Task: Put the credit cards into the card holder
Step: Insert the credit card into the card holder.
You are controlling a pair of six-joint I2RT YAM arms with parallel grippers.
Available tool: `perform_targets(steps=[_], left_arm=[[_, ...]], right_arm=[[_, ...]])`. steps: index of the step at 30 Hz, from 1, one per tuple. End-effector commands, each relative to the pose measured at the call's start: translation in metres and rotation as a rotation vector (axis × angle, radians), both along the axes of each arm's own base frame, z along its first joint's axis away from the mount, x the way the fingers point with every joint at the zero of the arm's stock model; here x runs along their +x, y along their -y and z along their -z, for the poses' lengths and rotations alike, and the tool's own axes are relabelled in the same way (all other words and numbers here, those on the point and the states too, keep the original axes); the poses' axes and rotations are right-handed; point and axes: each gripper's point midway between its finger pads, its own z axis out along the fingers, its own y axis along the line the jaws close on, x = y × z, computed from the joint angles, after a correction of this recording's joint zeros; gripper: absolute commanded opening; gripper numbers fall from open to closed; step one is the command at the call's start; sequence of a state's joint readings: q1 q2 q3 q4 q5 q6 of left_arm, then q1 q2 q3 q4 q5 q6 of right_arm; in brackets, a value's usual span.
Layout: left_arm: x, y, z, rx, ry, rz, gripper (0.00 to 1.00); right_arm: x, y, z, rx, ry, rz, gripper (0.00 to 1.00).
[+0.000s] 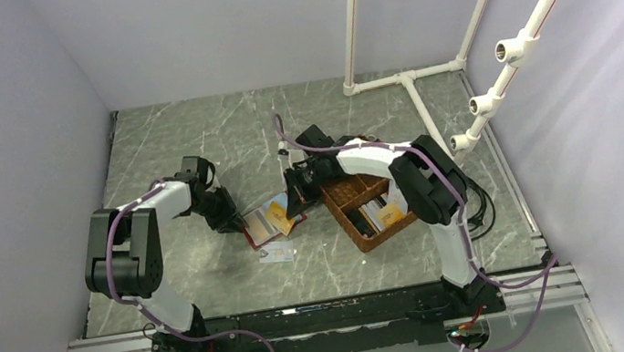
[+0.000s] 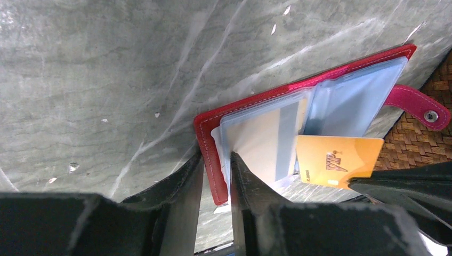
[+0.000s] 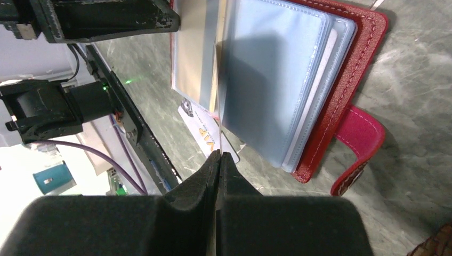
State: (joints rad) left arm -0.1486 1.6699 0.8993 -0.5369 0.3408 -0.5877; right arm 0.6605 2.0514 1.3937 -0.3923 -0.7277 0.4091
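Note:
The dark red card holder [image 1: 261, 229] lies open on the table, its clear sleeves up [image 2: 352, 96]. My left gripper [image 2: 216, 160] is part open around its left edge, the red cover and sleeves between its fingers; it is at the holder's left in the top view [image 1: 228, 215]. My right gripper [image 3: 219, 154] is shut on a tan-orange card [image 2: 338, 160], seen edge-on in the right wrist view [image 3: 218, 96], held over the holder's sleeves [image 3: 272, 80]. A white-grey card [image 1: 278, 254] lies on the table just in front of the holder; it also shows in the right wrist view [image 3: 205, 133]. A tan card sits in a sleeve [image 2: 261, 144].
A brown woven basket [image 1: 349, 191] with compartments stands right of the holder and holds more cards [image 1: 385, 214]; its corner shows in the left wrist view [image 2: 416, 144]. A white pipe frame [image 1: 405, 80] stands at the back right. Walls close in on three sides.

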Motion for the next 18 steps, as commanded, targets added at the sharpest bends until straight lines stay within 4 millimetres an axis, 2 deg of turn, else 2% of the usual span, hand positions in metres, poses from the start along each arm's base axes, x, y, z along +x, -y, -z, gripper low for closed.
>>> perform_targets(steps=[1,8,12,18], left_arm=[[-0.007,-0.013,0.027,0.107,-0.005,0.012,0.29],[-0.006,-0.013,0.021,0.108,0.013,0.012,0.30],[-0.005,-0.008,0.017,0.091,0.029,0.020,0.30],[-0.005,0.001,0.017,0.087,0.033,0.047,0.30]], right_arm=[[-0.001,-0.003,0.004,0.024,-0.019,-0.025,0.00],[0.003,-0.002,0.009,0.004,-0.017,-0.006,0.00],[0.003,-0.008,0.009,0.035,-0.030,-0.015,0.00],[0.019,-0.020,0.012,0.064,-0.005,0.011,0.00]])
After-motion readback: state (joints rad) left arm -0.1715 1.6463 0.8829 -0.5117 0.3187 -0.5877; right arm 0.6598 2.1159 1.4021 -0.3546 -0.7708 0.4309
